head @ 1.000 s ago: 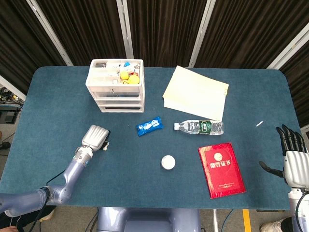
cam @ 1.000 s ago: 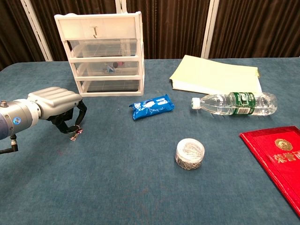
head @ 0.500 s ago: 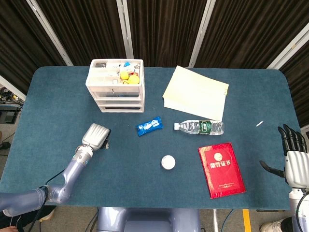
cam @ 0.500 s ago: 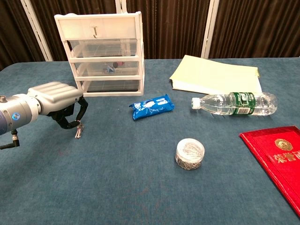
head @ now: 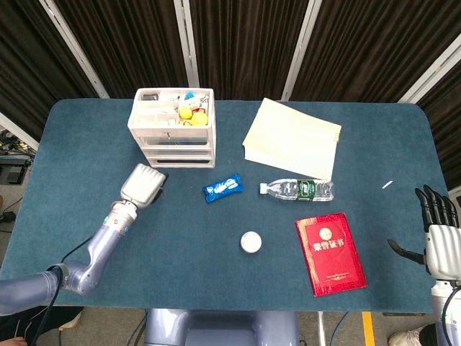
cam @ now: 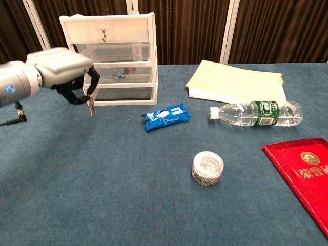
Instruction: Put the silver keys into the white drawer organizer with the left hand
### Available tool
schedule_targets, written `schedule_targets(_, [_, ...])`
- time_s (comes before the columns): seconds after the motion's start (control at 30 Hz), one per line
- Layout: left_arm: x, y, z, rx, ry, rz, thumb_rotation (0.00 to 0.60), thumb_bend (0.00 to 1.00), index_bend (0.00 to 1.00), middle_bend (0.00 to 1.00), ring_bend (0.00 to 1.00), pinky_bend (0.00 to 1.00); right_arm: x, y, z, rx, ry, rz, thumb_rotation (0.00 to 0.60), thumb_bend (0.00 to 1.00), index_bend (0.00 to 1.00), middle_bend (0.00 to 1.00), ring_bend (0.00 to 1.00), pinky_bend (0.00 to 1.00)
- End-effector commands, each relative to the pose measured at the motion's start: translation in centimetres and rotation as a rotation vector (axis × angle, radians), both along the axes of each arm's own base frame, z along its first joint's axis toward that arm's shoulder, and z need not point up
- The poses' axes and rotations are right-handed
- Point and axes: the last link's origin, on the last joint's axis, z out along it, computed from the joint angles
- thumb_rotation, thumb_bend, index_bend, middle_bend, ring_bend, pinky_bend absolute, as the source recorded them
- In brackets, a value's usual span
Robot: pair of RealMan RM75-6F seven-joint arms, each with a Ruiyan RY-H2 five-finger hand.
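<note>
My left hand (cam: 64, 72) (head: 142, 185) is raised above the table at the left, in front of the white drawer organizer (cam: 115, 56) (head: 173, 126). It pinches the silver keys (cam: 91, 106), which dangle below its curled fingers. In the head view the hand hides the keys. The organizer has three clear drawers and an open top tray with small items in it. My right hand (head: 439, 238) hovers with fingers spread at the table's right edge, holding nothing.
A blue snack packet (cam: 165, 116) lies right of the left hand. Further right are a clear water bottle (cam: 256, 113), a yellow-green folder (cam: 236, 82), a small round tin (cam: 207, 168) and a red booklet (cam: 307, 174).
My left hand has lifted the keys off the table and risen toward the organizer. The right hand has barely moved.
</note>
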Motion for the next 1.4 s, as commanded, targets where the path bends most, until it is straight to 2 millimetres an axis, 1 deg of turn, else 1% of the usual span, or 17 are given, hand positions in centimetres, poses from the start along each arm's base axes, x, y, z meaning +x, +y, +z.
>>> schedule_targets(0.03, [0.9, 0.6, 1.0, 0.02, -0.005, -0.025, 0.6, 0.45, 0.61, 1.0, 0.89, 0.75, 0.0, 0.0, 0.0, 0.0, 0.0, -0.001, 0.6, 0.04, 0.0, 0.0, 0.0, 0.0])
schedule_targets(0.37, [3.3, 2.7, 3.4, 0.088, -0.012, -0.105, 0.6, 0.45, 0.61, 1.0, 0.89, 0.75, 0.0, -0.1, 0.1, 0.0, -0.006, 0.001, 0.6, 0.04, 0.0, 0.0, 0.0, 0.0])
schedule_targets(0.6, [4.5, 4.1, 4.3, 0.118, -0.03, -0.119, 0.6, 0.45, 0.61, 1.0, 0.89, 0.75, 0.0, -0.1, 0.1, 0.001, -0.011, 0.0, 0.6, 0.04, 0.0, 0.0, 0.0, 0.0])
schedule_targets(1.03, [5.6, 5.9, 4.2, 0.155, -0.068, -0.15, 0.6, 0.44, 0.62, 1.0, 0.88, 0.75, 0.0, -0.1, 0.2, -0.002, -0.021, 0.0, 0.6, 0.04, 0.0, 0.0, 0.0, 0.0])
schedule_targets(1.4, [6.4, 6.6, 3.6, 0.165, -0.111, -0.204, 0.6, 0.44, 0.64, 1.0, 0.88, 0.75, 0.0, -0.1, 0.3, -0.005, -0.024, 0.005, 0.6, 0.04, 0.0, 0.0, 0.0, 0.0])
